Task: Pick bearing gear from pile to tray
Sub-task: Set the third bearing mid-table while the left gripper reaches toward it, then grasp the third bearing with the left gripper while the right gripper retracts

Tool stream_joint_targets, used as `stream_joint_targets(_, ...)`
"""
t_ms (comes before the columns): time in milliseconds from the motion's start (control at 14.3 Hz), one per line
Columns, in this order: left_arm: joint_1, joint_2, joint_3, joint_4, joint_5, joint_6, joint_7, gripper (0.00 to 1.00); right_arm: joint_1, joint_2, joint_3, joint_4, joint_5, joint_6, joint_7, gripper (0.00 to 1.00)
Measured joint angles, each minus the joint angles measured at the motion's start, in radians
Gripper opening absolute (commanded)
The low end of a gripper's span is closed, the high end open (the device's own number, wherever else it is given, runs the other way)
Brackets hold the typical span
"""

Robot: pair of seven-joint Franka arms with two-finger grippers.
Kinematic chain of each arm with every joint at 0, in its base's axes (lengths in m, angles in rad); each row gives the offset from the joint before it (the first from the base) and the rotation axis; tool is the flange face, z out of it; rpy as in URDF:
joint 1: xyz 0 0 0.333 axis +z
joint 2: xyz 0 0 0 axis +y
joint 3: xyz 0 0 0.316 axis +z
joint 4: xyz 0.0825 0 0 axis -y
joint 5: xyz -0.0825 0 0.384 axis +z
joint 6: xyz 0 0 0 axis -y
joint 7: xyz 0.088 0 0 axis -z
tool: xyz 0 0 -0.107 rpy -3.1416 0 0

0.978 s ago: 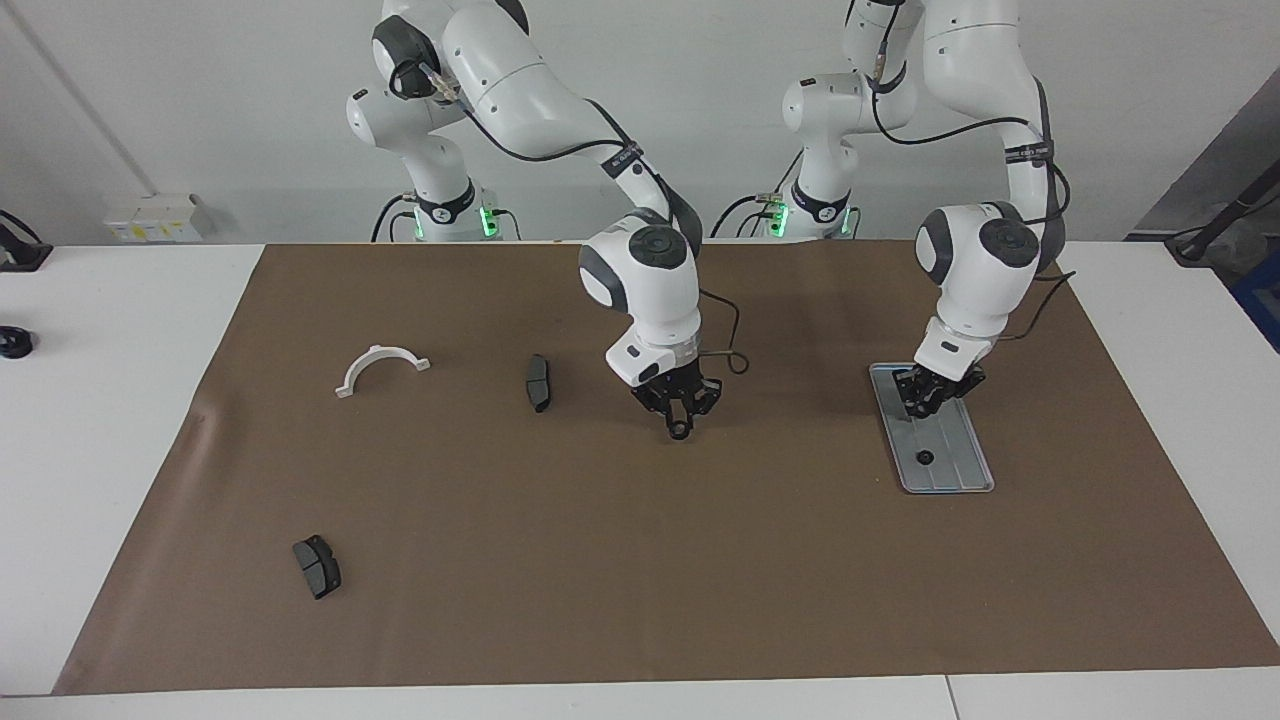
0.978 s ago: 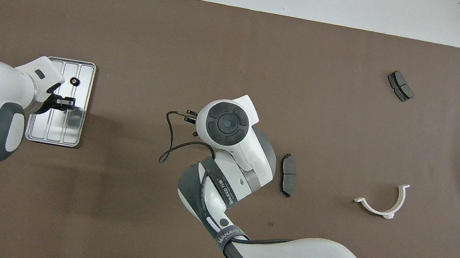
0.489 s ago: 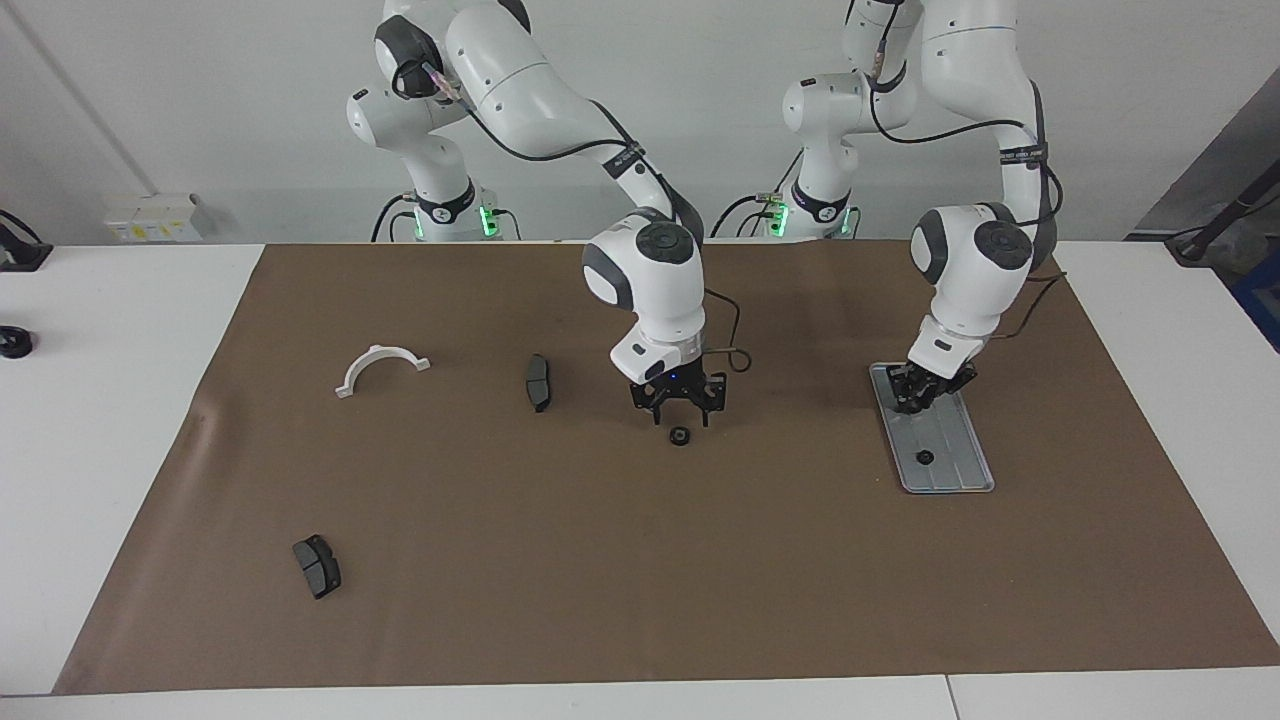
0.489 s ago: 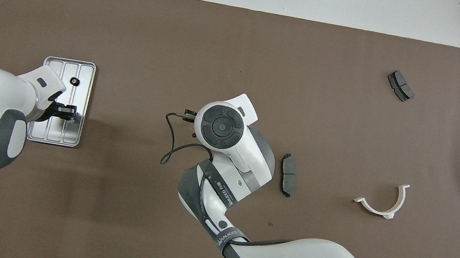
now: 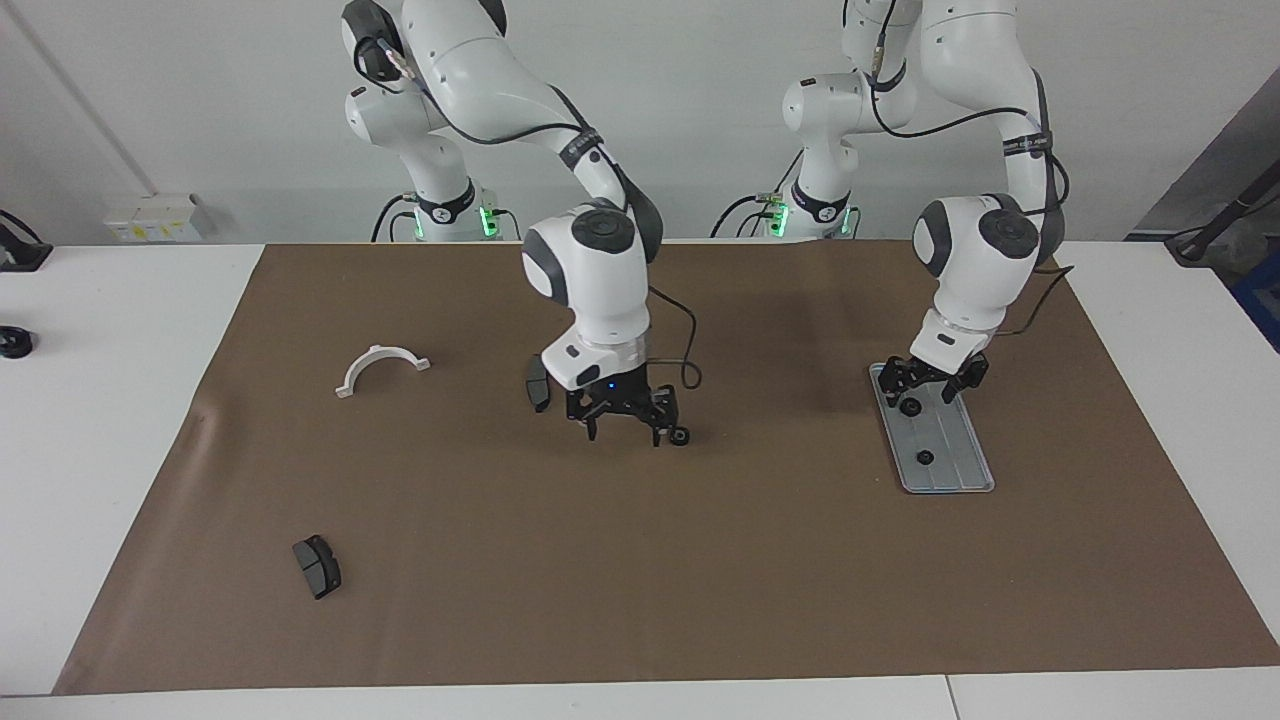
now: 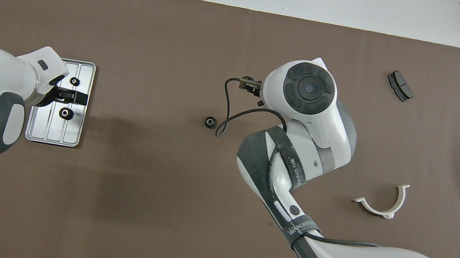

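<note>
My right arm's band reads "WANEED". My right gripper [image 5: 622, 423], fingers spread, hangs beside 1 gear [image 5: 680, 436]. My left gripper [image 5: 930, 384], fingers apart, hangs over the tray [image 5: 975, 462] holding 2 gears [image 6: 65, 112].

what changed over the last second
The left end effector let a second gear go into the tray and now stands open above it; the first gear lies there as before. The right end effector released its gear on the mat, then swung toward the right arm's end, open. Both brake pads and the bracket stayed put.
</note>
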Motion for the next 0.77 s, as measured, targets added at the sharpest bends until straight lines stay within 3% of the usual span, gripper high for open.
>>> stream_joint_targets(419, -0.205, 0.028, -0.003, 0.07, 0.0, -0.016, -0.166, 1.0, -0.163, -0.153, 0.001, 0.0, 0.009, -0.194, -0.177, 1.0)
stream_joint_targets(768, -0.406, 0.164, -0.004, 0.18, 0.026, -0.016, -0.427, 1.0, -0.316, -0.305, 0.001, 0.0, 0.086, -0.399, -0.417, 1.0)
